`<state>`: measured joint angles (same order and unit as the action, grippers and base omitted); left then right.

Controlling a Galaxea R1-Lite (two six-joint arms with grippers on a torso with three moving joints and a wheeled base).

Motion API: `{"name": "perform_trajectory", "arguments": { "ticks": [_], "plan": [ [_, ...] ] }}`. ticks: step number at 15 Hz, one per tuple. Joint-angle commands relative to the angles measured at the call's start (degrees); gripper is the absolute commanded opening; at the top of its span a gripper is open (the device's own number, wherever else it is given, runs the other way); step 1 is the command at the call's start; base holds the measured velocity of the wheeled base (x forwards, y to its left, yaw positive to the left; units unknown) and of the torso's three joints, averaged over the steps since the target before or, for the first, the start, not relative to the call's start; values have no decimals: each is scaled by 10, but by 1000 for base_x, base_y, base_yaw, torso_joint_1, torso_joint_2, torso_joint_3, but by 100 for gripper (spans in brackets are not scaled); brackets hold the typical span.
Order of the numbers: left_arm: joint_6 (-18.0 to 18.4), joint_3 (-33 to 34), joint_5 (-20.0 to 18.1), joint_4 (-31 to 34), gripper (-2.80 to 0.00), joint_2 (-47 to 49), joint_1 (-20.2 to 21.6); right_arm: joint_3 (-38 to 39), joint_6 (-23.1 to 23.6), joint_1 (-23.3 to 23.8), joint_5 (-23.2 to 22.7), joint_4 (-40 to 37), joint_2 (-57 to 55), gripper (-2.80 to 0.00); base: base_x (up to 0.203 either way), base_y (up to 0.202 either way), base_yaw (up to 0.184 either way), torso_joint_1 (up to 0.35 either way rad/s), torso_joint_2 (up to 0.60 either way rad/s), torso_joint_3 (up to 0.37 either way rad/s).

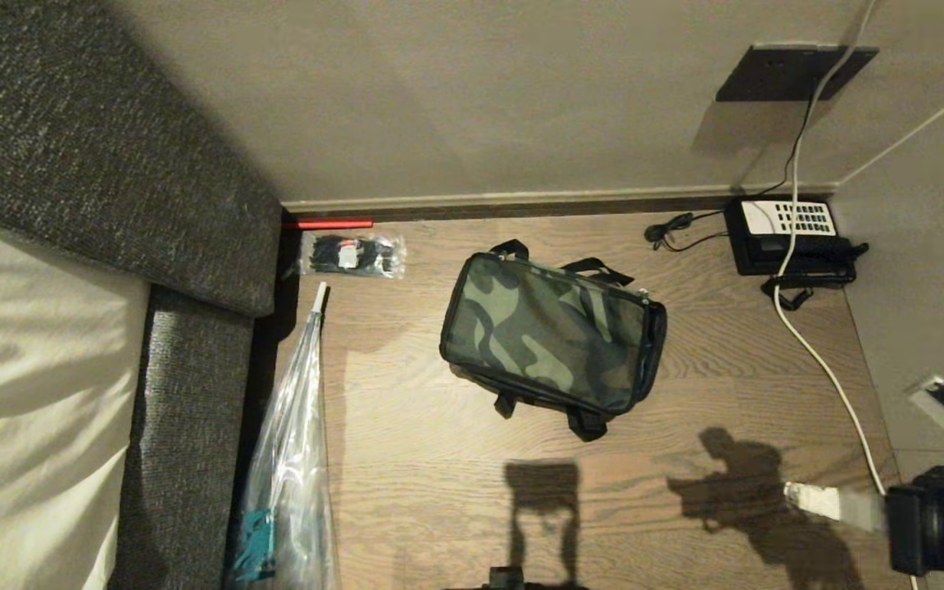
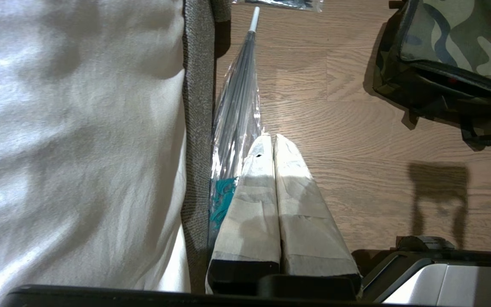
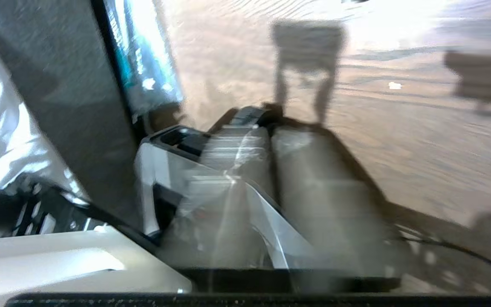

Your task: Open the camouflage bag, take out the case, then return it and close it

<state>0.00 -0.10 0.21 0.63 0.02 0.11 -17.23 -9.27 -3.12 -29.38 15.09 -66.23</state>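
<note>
Wood floor point(image 1: 456, 459) | camouflage bag point(image 1: 550, 332) unzipped | packet point(image 1: 351, 256): black items

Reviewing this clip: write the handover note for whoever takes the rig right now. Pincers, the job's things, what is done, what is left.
Left pincer: shut, empty, held up beside the bed.
Right pincer: shut, empty, at the head view's lower right, clear of the bag.
Camouflage bag: on the wood floor, lid down. The case is not in view.
Done: cannot tell from this moment whether the case has been out and back.
Left: the zipper is still to be shut all round.
</note>
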Motion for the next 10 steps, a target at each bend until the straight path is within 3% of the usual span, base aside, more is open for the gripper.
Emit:
{"name": "perform_trajectory", "arguments": {
  "ticks": [1, 5, 10],
  "plan": [
    [0, 0, 1, 0, -280, -1, 1, 0, 3, -2, 22, -83, 179, -280, 0, 0, 0, 0, 0, 0],
    [0, 0, 1, 0, -280, -1, 1, 25, 66, -2, 106, -229, 390, -280, 0, 0, 0, 0, 0, 0],
    [0, 0, 1, 0, -280, -1, 0, 126, 104, -2, 253, -229, 519, -280, 0, 0, 0, 0, 0, 0]
  ]
}}
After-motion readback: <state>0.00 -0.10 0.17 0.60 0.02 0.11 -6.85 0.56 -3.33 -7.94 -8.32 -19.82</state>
